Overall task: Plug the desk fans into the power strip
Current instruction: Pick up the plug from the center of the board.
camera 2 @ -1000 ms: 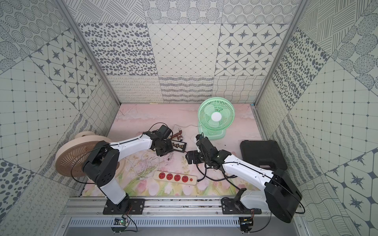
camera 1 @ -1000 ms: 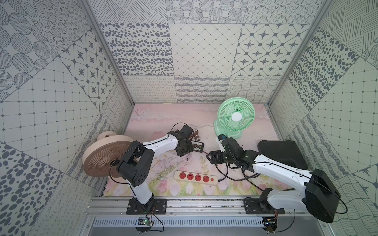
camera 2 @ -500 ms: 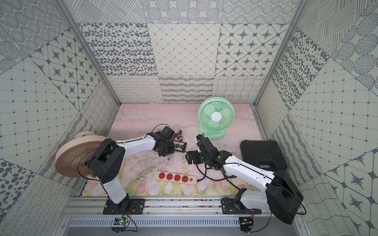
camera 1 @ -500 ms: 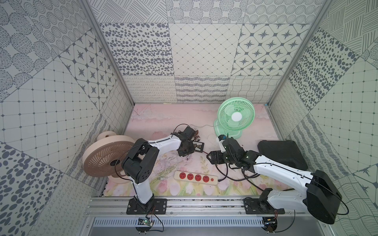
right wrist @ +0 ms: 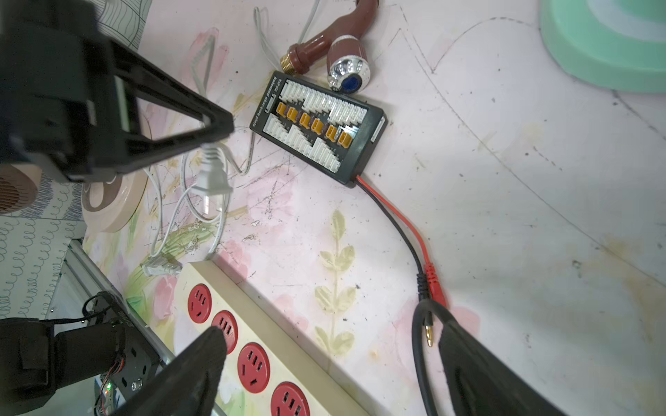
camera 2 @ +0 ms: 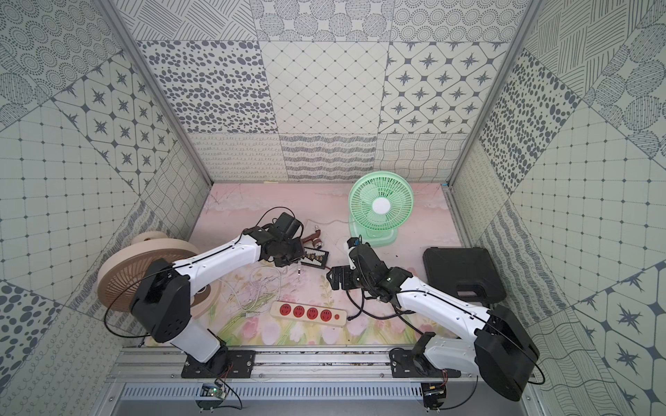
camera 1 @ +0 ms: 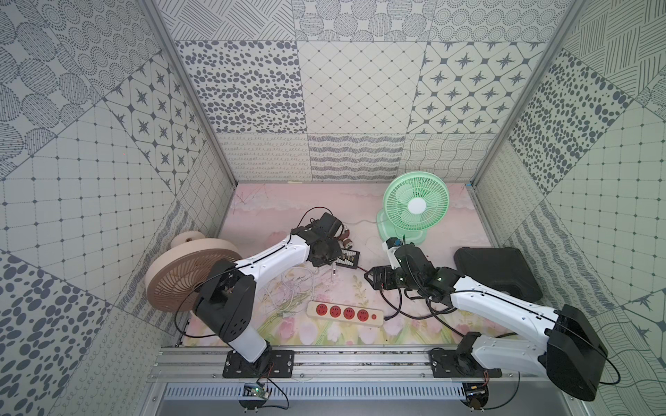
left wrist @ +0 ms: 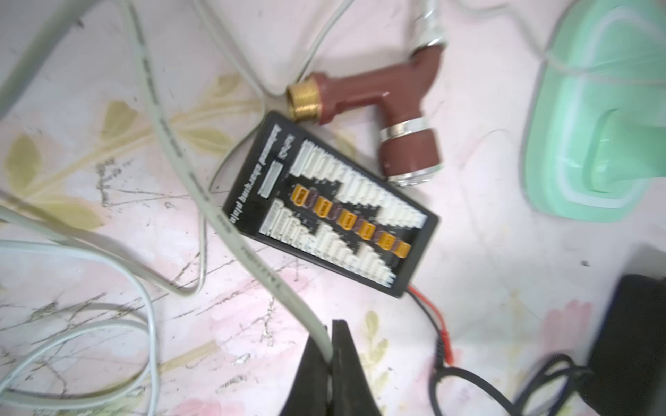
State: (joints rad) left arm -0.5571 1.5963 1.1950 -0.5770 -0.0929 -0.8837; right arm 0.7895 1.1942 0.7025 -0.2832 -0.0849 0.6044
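The green desk fan (camera 1: 414, 207) (camera 2: 382, 207) stands at the back right of the mat. Near the front edge lies the cream power strip (camera 1: 344, 312) (camera 2: 308, 312) (right wrist: 259, 317), its red sockets empty. My left gripper (camera 1: 333, 268) (left wrist: 329, 327) is shut on a white cord (left wrist: 230, 230), just above a white plug (right wrist: 212, 176) that hangs off the mat. I cannot trace which fan this cord belongs to. My right gripper (camera 1: 373, 281) (right wrist: 329, 329) hovers open over the strip's right end, holding nothing.
A black connector board (camera 1: 349, 256) (left wrist: 329, 205) with red and black leads lies beside a brown nozzle (left wrist: 393, 104). Loose white cord and another plug (right wrist: 160, 268) lie left of the strip. A beige fan (camera 1: 187, 273) leans at the left wall, a black case (camera 1: 495, 272) lies right.
My left gripper has closed from partly open onto the white cord. The right arm has stayed where it was, still open.
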